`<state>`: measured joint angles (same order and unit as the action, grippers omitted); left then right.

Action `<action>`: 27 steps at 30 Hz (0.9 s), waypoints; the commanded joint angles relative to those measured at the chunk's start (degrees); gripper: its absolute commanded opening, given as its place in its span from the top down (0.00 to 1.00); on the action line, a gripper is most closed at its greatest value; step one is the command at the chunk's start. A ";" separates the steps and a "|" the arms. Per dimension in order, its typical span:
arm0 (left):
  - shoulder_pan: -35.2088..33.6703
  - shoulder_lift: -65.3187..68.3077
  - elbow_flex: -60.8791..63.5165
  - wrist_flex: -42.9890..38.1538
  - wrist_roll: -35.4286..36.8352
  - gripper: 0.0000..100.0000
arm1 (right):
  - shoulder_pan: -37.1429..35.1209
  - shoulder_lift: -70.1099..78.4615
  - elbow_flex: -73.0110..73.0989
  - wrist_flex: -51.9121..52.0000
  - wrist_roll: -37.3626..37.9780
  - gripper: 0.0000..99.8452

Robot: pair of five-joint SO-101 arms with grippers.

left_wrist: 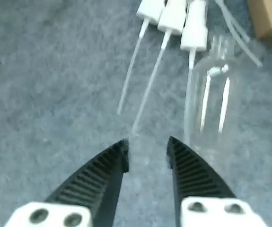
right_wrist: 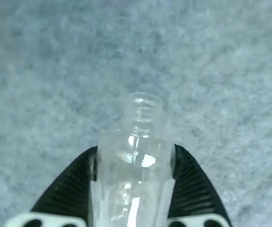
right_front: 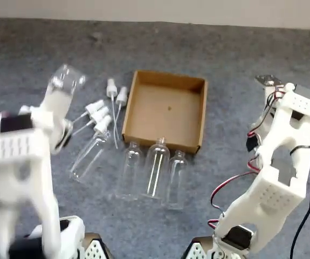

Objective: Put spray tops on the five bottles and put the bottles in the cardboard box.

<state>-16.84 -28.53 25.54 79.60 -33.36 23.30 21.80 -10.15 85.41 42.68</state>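
Two black ribbed right fingers [right_wrist: 79, 184] are clenching a clear plastic bottle [right_wrist: 140, 113] around its body just under the shoulder. That grip is leaving its open threaded neck free and pointing out over the grey carpeted desk [right_wrist: 36, 52]. We are judging that bottle light, thin-walled and slick, so a hard squeeze is likely denting it or letting it slip; this hold below the shoulder is suiting it well. The left fingers [left_wrist: 102, 175] are hanging released and empty well above the desk, their tips near the tube ends of three white spray tops [left_wrist: 173, 16]. We are reckoning those tops feather-light with limp dip tubes, best taken by the stiff head. Beside them a second clear bottle [left_wrist: 216, 104] is lying, and farther out three more clear bottles [right_front: 157, 167] are lying just before the brown cardboard box [right_front: 168, 78].
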 commanded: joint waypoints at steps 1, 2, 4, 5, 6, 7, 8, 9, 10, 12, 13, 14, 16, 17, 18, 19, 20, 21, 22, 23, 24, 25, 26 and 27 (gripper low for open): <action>1.89 19.56 -20.44 0.44 4.48 0.88 | 1.36 -9.80 7.43 -6.02 1.58 1.00; 2.07 23.25 -24.04 0.44 4.75 0.88 | 1.71 -11.30 10.42 -8.57 1.67 1.00; 3.38 30.64 -30.90 0.44 4.84 0.88 | 1.80 -13.67 15.96 -12.53 1.85 1.00; 4.00 34.42 -34.15 0.53 4.84 0.88 | 1.71 -14.46 18.15 -13.85 1.85 1.00; 4.97 37.93 -37.41 0.70 4.84 0.88 | 1.54 -14.99 20.26 -14.73 1.76 1.00; 5.93 41.19 -40.40 0.70 4.92 0.88 | 1.45 -15.34 22.20 -15.25 1.76 1.00; 6.73 44.26 -43.30 0.70 5.10 0.88 | 1.45 -15.52 23.69 -15.52 1.76 1.00; 7.34 47.16 -46.20 0.62 5.98 0.88 | 1.45 -15.60 24.66 -15.60 1.76 1.00; 8.22 49.71 -49.10 0.62 6.86 0.87 | 1.45 -15.60 24.84 -15.60 1.76 1.00; 9.80 54.55 -55.08 0.79 7.74 0.84 | 1.71 -15.60 24.84 -15.60 1.76 1.00; 10.68 56.66 -57.63 0.79 7.65 0.83 | 1.80 -15.60 24.84 -15.60 1.76 1.00; 11.30 58.95 -59.82 0.88 7.65 0.83 | 1.80 -15.60 24.84 -15.60 1.76 1.00; 11.74 63.60 -63.25 0.53 7.65 0.84 | 1.89 -15.60 24.84 -15.60 1.76 1.00; 11.65 65.89 -65.01 0.44 7.65 0.84 | 1.89 -15.60 24.84 -15.60 1.76 1.00; 11.47 68.26 -66.86 0.44 7.65 0.84 | 1.89 -15.60 24.84 -15.60 1.76 1.00; 11.12 70.46 -68.62 0.44 7.65 0.84 | 1.89 -15.60 24.84 -15.60 1.85 1.00; 10.68 72.40 -70.29 0.62 7.65 0.84 | 1.89 -15.60 24.84 -15.60 1.85 1.00; 10.42 74.24 -72.04 0.88 7.56 0.84 | 1.89 -15.60 24.84 -15.60 1.93 1.00; 10.24 76.09 -73.71 0.88 7.47 0.84 | 1.89 -15.60 24.84 -15.60 1.93 1.00; 10.15 77.76 -75.03 0.88 7.47 0.84 | 1.89 -15.60 24.84 -15.60 1.93 1.00; 10.15 79.25 -76.00 0.88 7.38 0.84 | 1.89 -15.60 24.84 -15.60 1.93 1.00; 10.15 80.57 -76.79 0.88 7.38 0.84 | 1.89 -15.52 24.84 -15.60 2.02 1.00; 10.15 81.63 -77.05 0.97 7.38 0.84 | 1.89 -15.52 24.84 -15.60 2.02 1.00; 10.15 82.59 -77.14 0.97 7.38 0.84 | 1.89 -15.52 24.84 -15.60 2.02 1.00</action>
<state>-6.55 52.09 -47.43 80.13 -26.24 24.35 10.11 14.64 70.64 44.00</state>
